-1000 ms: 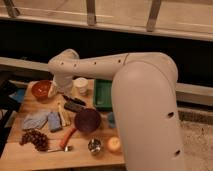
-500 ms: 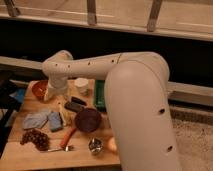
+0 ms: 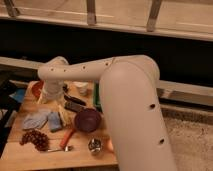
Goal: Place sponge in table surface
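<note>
A wooden table [image 3: 20, 155] fills the lower left of the camera view. A yellow sponge [image 3: 63, 116] lies on it beside a blue pad [image 3: 54, 121], left of a purple bowl [image 3: 88, 120]. My white arm reaches from the lower right over the table and bends down at the back left. My gripper [image 3: 51, 98] hangs at the arm's end, above and behind the sponge, next to an orange bowl [image 3: 35, 89]. I cannot tell whether it touches the sponge.
A grey cloth [image 3: 34, 120], grapes [image 3: 34, 139], a red-handled spoon [image 3: 65, 140], a metal cup [image 3: 95, 146] and an orange fruit [image 3: 109, 145] lie in front. A white cup [image 3: 80, 87], a black object [image 3: 75, 103] and a green item [image 3: 96, 95] sit behind.
My arm has swung to the left and lower over the table, and its big segment now hides the table's right side.
</note>
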